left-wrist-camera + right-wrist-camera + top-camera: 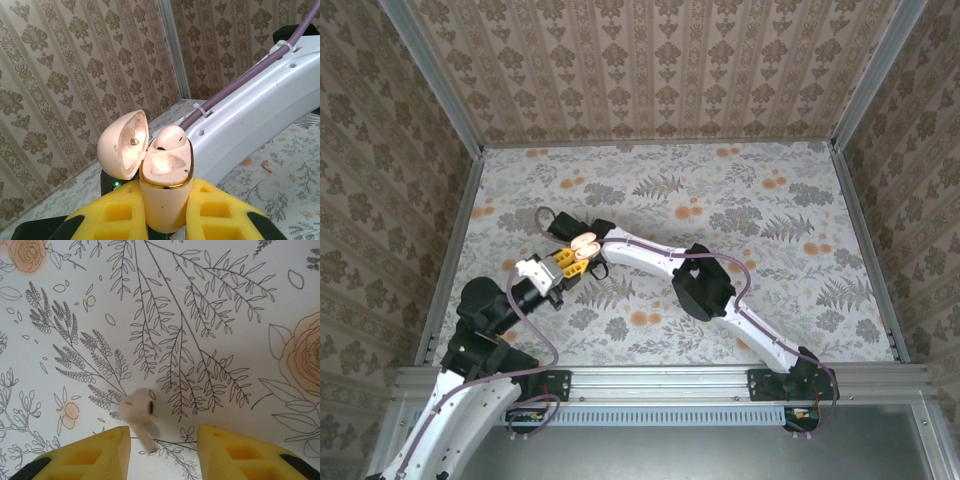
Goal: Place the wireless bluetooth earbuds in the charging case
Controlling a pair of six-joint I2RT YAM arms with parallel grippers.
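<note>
**Earbud insertion: one seated, one loose**

Top external: the left gripper [570, 263] holds the charging case [583, 243] above the table [770, 200], at about 9 o'clock from frame centre. The right arm [650, 255] reaches across to just beside the case.

Left wrist: the yellow fingers [215, 210] are clenched on the lower body of the case. The lid [122, 150] is swung open toward 10 o'clock. A seated earbud [170, 137] sits in the bay at 12 o'clock, and the bay beside it looks vacant.

Right wrist: the right gripper [162, 435] has its fingers parted and grasps nothing. A loose earbud [140, 412] is between them at 7 o'clock, stem toward 5 o'clock. It is blurred, so I cannot tell whether it is resting on the table or in the air.

Handling, as a judgement: the earbud is light, rigid, glossy and rounded, so it is likely to squirt out of a pinch. It is best pinched across the bulb with the stem left free to enter the bay.

Count: earbuds 2, case 1, grippers 2.
</note>
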